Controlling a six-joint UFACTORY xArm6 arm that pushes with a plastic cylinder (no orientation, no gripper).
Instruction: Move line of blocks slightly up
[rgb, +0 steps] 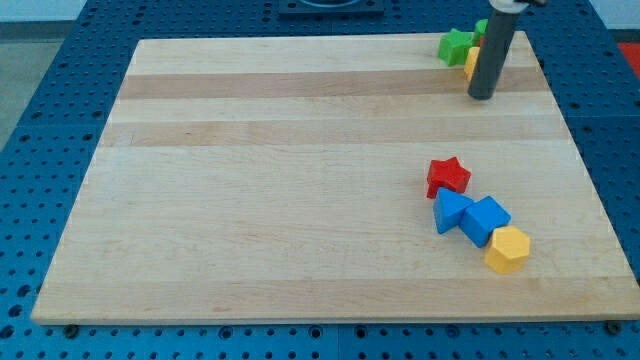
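The picture is bright and the light is even all over. It seems to come from above, because the shadows are small and soft. The wooden board (300, 180) looks pale and a little shiny near the view's top, but there is no hard glare. The red star block (449, 176) has a thin dark shadow right under it. My tip (481, 97) has only a faint shadow at its end. The picture is a bit soft, so small edges look fuzzy. The board's edges look straight.
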